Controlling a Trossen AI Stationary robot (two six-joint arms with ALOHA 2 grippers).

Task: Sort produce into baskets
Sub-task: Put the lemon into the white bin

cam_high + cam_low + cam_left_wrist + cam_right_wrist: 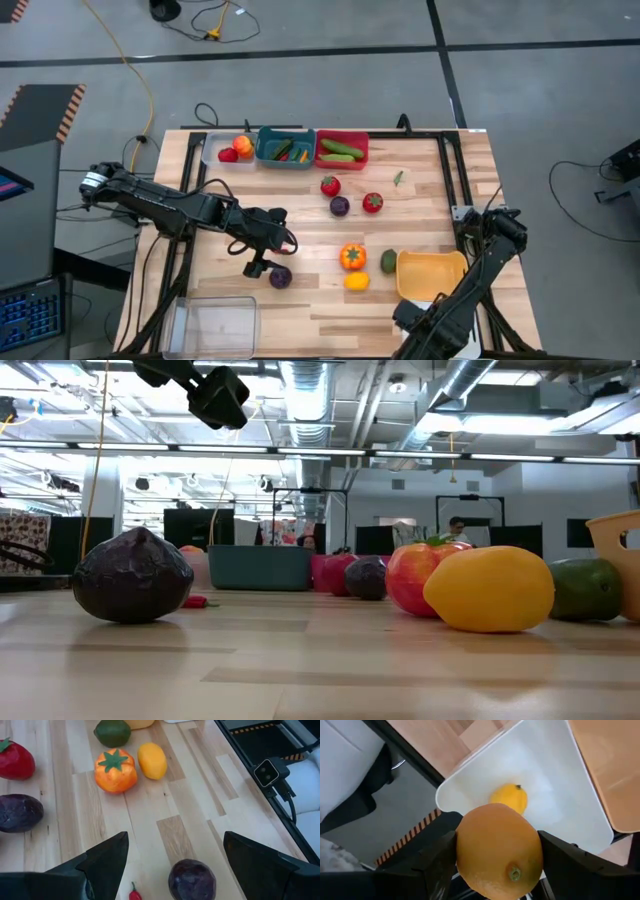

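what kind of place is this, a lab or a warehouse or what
Probably a robotics lab in an industrial hall: exposed silver ceiling ducts, grey concrete floor with a loose yellow cable, and a light wooden slatted table for the arms.

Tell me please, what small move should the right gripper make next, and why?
Probably open its fingers and let go. In the right wrist view the right gripper is shut on an orange fruit and hangs right above the white bin, where a yellow lemon already lies. The left gripper, open, is above a purple vegetable.
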